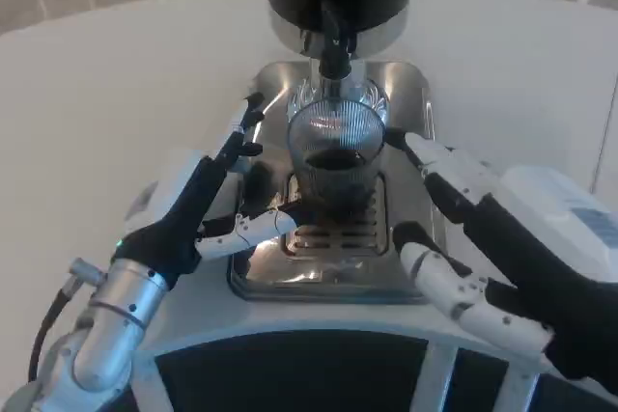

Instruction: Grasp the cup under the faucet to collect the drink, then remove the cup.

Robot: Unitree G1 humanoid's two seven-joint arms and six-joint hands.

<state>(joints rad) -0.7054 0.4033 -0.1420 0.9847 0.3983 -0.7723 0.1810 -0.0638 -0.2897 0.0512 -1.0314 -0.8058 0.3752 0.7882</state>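
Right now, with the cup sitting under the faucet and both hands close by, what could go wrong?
1. The ribbed glass cup already holds dark drink; a bump from the left hand, whose fingers reach toward its base, could tip or spill it.
2. The right hand flanks the cup without clearly gripping it, so lifting now might slip.
3. The faucet sits just above the rim; raising the cup straight up could strike it.

Head camera looks steeply down, close above table (116, 74).

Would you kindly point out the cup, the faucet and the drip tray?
cup (333, 147): head view, ribbed glass wall.
faucet (334, 41): head view, black spout.
drip tray (333, 231): head view, slotted grate.
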